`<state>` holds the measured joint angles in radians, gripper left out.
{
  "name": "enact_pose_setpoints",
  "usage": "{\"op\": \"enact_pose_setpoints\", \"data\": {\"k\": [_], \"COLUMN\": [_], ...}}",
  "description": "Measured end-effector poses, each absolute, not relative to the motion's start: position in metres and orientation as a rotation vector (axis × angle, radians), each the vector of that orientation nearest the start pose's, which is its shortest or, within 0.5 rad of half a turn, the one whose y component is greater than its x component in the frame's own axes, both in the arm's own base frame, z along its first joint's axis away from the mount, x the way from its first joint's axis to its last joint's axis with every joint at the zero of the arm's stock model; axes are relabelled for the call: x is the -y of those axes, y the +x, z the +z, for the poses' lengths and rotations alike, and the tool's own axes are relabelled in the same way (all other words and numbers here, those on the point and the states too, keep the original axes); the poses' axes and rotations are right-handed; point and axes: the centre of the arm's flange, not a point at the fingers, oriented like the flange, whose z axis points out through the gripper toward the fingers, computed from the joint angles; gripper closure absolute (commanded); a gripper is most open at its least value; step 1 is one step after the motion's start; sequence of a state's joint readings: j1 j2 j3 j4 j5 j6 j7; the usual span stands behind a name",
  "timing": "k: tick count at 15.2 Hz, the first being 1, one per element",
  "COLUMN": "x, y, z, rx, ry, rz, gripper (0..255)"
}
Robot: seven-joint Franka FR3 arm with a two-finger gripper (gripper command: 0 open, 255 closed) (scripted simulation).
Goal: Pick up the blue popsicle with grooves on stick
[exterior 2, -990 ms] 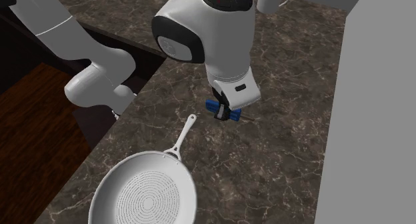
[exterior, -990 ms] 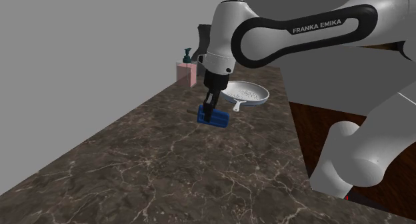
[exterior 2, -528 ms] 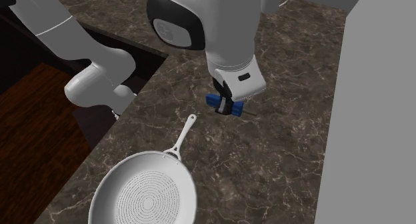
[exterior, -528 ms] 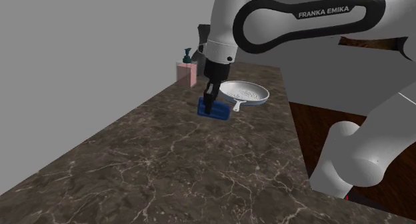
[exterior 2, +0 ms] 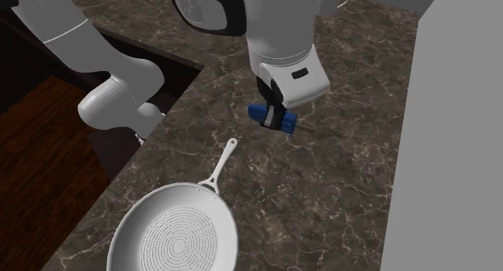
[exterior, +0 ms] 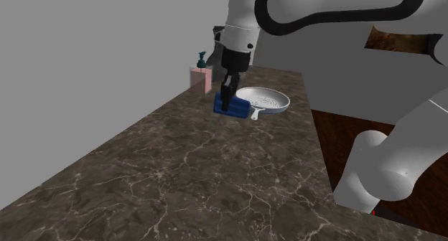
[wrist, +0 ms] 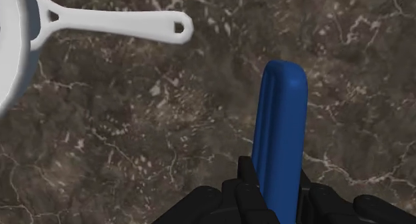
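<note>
Over counter (exterior: pixel 179 168): blue popsicle (wrist: pixel 280 123) hanging apparently clear, near pan (exterior: pixel 264 100)
Gripper (wrist: pixel 277 193): pinching blue popsicle around its middle
Handling: probably being light, stiff, slick; gripping grooved flat faces looking safest

I read the countertop (exterior: pixel 179 175) as dark brown stone with pale veins, smooth, with a faint sheen. Popsicle (wrist: pixel 281 136): smooth matt blue, with long shallow grooves. Pan (exterior 2: pixel 173 243): plain white, smooth, its floor stippled in rings. Gripper (wrist: pixel 275 177): matt black. Arm (exterior: pixel 243 17): smooth white shell.
</note>
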<state>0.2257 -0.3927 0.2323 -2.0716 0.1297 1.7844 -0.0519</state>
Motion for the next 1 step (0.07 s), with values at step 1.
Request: {"op": "enact_pose_setpoints", "data": {"k": [1], "x": [-0.2214], "y": [0.3899], "z": [0.5982], "rx": [0.726], "ry": [-2.994], "rz": [-0.134], "gripper": [255]}}
